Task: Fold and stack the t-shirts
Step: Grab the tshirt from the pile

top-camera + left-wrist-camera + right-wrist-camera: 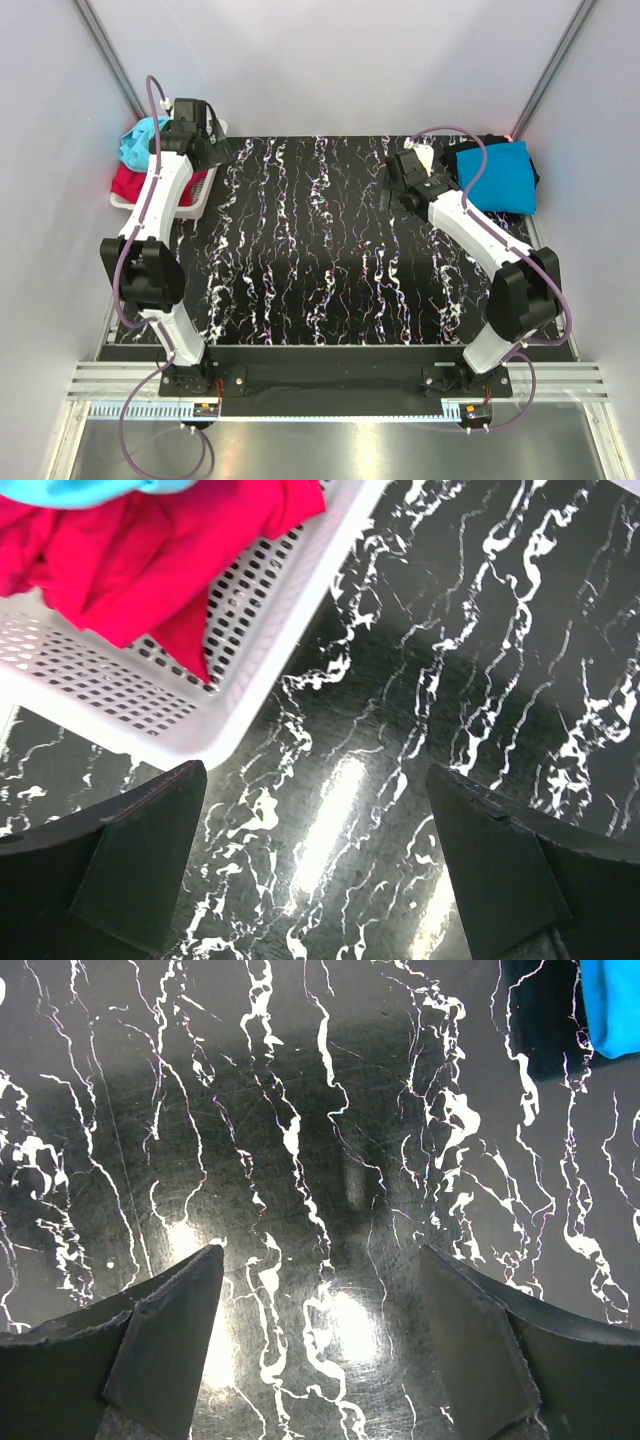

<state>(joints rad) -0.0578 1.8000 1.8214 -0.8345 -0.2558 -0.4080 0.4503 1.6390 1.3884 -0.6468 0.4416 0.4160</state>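
Note:
A red t-shirt (130, 183) and a light turquoise t-shirt (140, 140) lie crumpled in the white lattice basket (197, 198) at the far left. The red t-shirt (130, 560) lies behind the basket's bare near corner in the left wrist view, with turquoise (70, 490) above it. A folded deeper blue t-shirt (497, 175) lies on a black t-shirt (536, 170) at the far right; the blue t-shirt's corner (612, 1005) shows in the right wrist view. My left gripper (215, 150) is open and empty beside the basket. My right gripper (392, 180) is open and empty over bare table, left of the stack.
The black marbled table (320, 250) spans the middle. Grey walls close the left, right and back sides. The basket's rim (290, 610) runs diagonally just ahead of my left fingers (140, 850).

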